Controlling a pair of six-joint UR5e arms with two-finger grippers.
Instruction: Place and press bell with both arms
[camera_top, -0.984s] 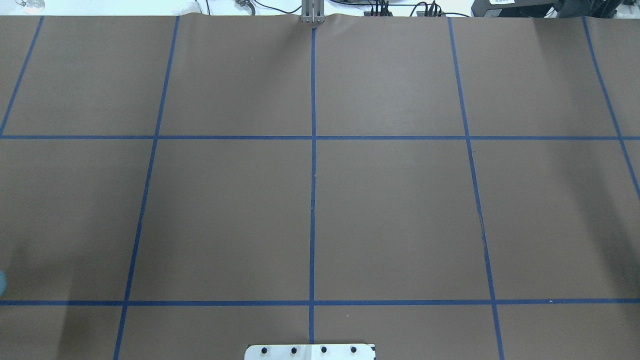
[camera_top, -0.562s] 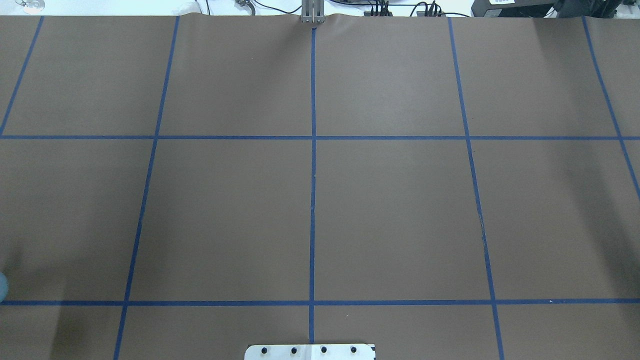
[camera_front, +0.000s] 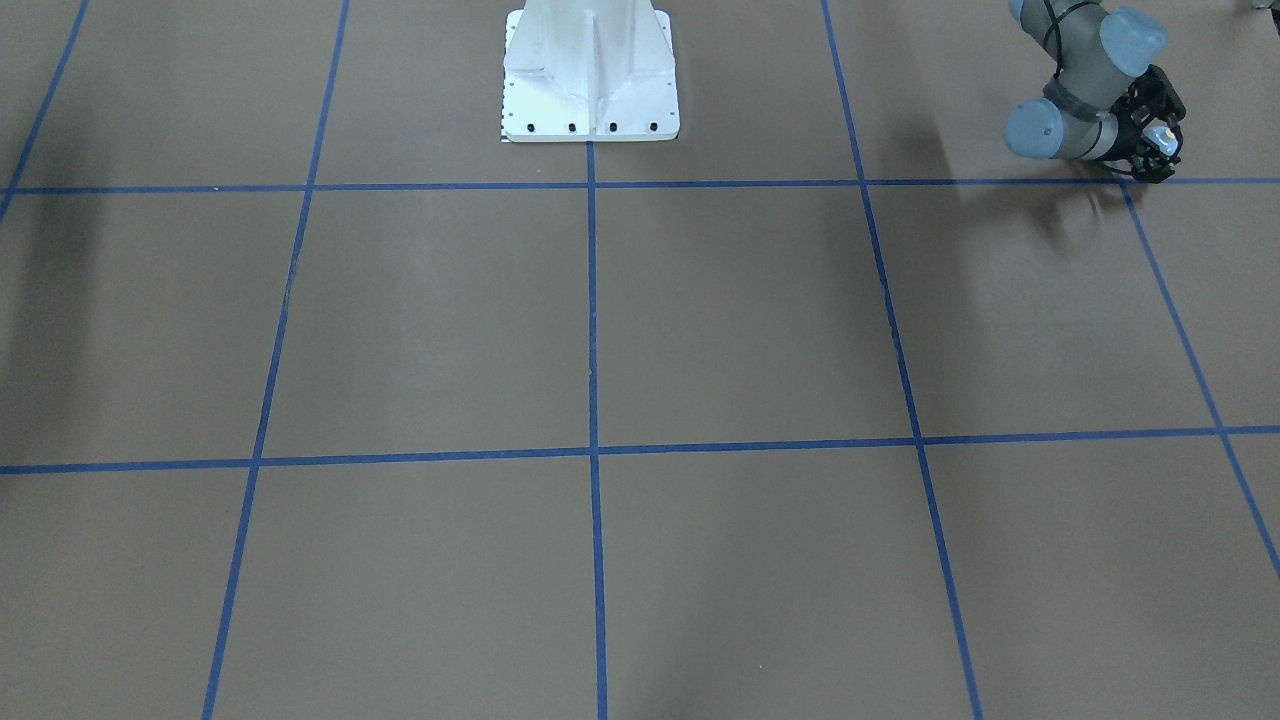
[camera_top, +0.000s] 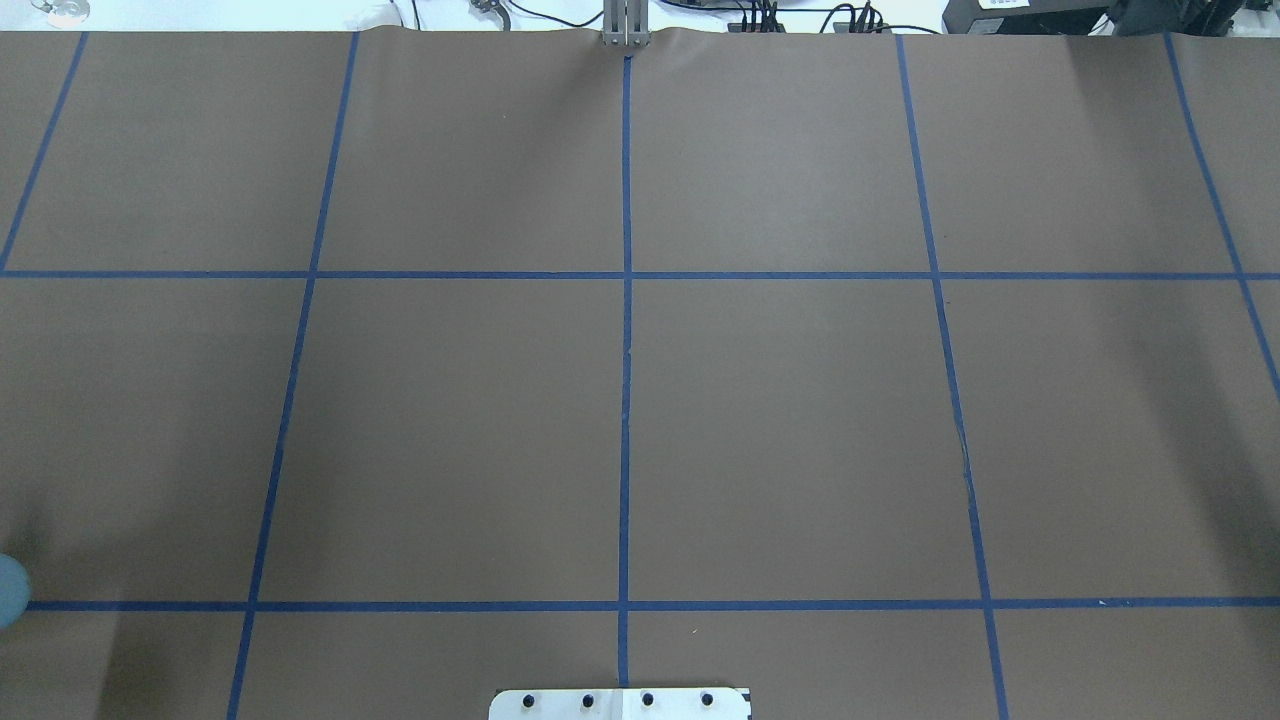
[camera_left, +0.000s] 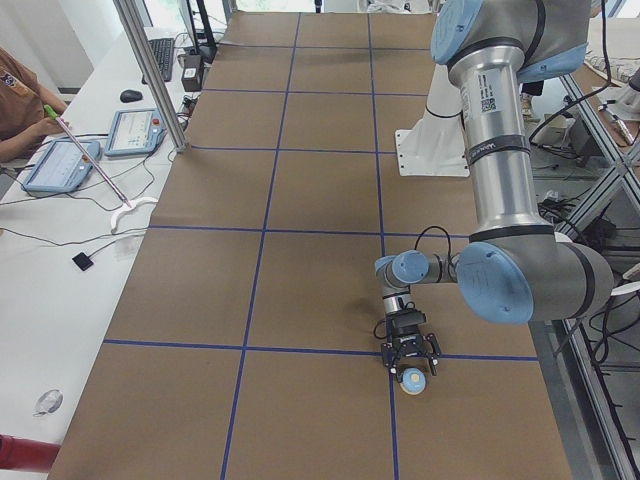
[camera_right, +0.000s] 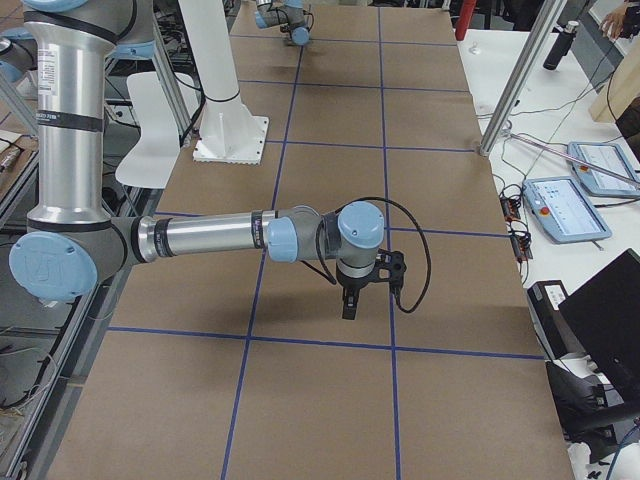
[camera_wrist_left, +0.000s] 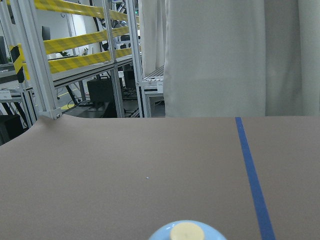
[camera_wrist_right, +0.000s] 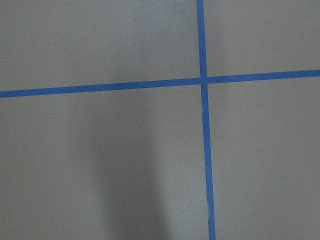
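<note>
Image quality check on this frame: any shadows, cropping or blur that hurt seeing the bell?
Left wrist: bell sharp but cropped by the bottom edge. Exterior left: evenly lit, bell small but clear. Front-facing: left gripper tiny in the corner, dark shadow beside it. Overhead: bell out of frame, soft shadows on brown paper at both sides. Right wrist: broad soft shadow, no glare.
</note>
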